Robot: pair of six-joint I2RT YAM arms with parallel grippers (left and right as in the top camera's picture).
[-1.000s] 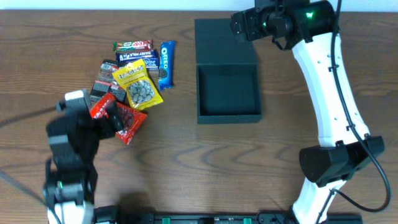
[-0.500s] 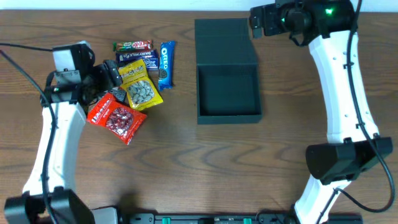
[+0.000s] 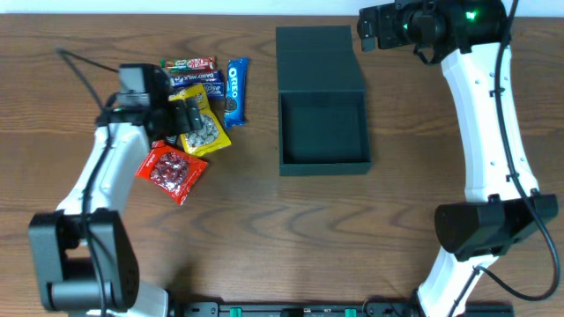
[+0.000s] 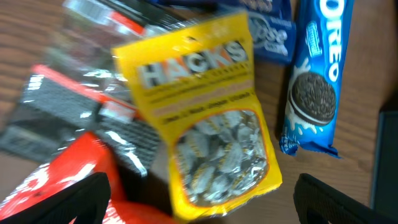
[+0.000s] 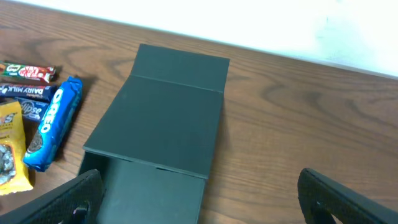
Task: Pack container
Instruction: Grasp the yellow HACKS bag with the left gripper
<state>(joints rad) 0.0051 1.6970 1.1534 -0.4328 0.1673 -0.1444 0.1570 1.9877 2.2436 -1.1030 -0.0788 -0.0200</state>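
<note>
The left gripper [image 3: 196,116] has come down from over the red packet within the last second and now hangs, jaws wide and empty, over the yellow plastic candy pouch [image 4: 205,118]. Picking appears imminent. The matte dark square cardboard container [image 3: 322,130] lies open and empty, mid-table. Beyond it, the right gripper [image 3: 368,28] has drawn back slightly, spread and holding nothing.

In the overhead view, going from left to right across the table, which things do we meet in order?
Red snack packet → yellow Hacks packet → blue Oreo pack → container, open and empty → right gripper. The bars and dark packets in the pile overlap, so I leave them out.
</note>
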